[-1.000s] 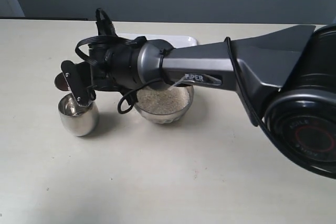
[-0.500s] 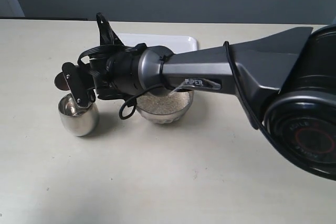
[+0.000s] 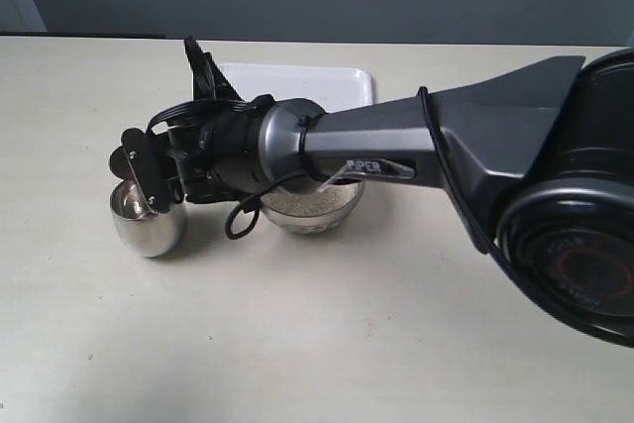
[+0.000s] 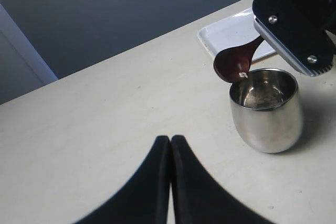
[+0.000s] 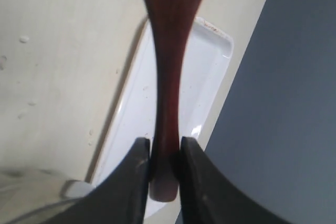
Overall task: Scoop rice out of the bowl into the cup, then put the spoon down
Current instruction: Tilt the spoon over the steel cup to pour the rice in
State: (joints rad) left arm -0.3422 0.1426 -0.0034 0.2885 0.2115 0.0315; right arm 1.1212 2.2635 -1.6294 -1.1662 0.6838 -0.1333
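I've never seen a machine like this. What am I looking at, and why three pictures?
It is a robot with two arms, each ending in a gripper. One picture is from a camera off the arms; the other two are from cameras on the wrists. On the table stand a steel cup, a clear bowl of rice and a white tray. The right gripper is shut on a wooden spoon, its head over the cup. The left gripper is shut, empty.
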